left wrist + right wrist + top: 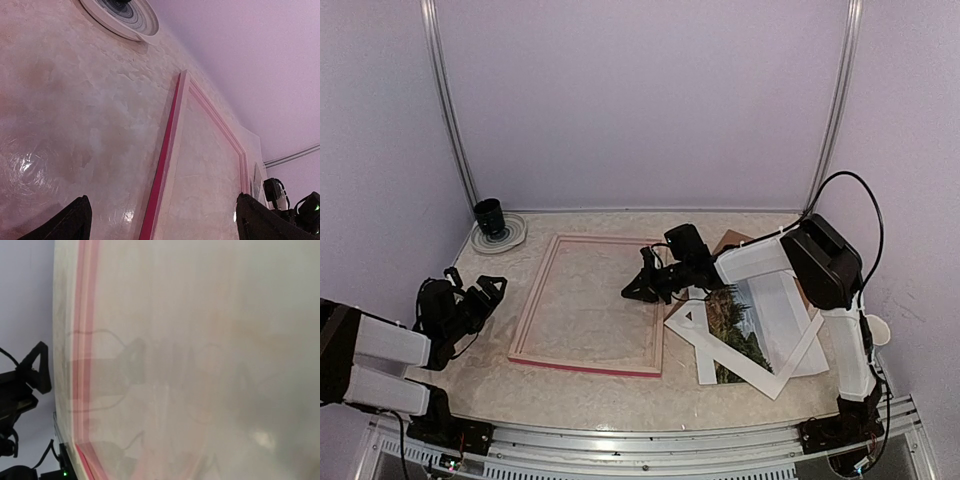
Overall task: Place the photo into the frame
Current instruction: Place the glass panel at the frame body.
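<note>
Marbled desk (590,390). Pink-red frame (585,365) flat. Paper photo (735,320) just right of frame, under white mat (775,385): likely light, floppy, creasable; take by bare edge. Wide-open left pincer (475,281) left of frame; right pincer (642,285) over frame's right rail, gap cannot tell.

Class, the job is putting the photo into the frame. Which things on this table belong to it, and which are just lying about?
Belong to the job: frame; photo; white mat border; brown board.

Lying about: dark cup; round dish.
</note>
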Controlling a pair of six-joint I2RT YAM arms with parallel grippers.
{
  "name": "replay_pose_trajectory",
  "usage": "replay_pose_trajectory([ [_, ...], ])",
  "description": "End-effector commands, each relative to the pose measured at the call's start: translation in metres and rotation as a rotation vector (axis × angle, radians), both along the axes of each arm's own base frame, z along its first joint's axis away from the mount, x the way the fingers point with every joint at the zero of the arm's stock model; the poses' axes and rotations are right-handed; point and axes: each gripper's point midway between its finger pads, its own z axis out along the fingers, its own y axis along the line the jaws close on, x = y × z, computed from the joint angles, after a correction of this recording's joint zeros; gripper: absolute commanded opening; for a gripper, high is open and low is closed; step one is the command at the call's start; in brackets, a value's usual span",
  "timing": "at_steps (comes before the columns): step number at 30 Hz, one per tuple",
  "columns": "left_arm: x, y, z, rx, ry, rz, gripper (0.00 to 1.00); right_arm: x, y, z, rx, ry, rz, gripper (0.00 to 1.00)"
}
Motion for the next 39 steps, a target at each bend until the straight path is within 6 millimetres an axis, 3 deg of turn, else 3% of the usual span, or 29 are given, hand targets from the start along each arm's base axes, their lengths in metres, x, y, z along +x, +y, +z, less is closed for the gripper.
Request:
replay_pose_trajectory([
  [1,0.008,-0.002,0.013,-0.005,-0.044,-0.012,0.99,-0.009,0.004,0.019,0.017,-0.025,0.023,0.0],
  [39,0.009,-0.005,0.007,-0.019,-0.027,-0.026,0.99,-0.015,0.002,0.042,-0.049,-0.052,0.033,0.0],
])
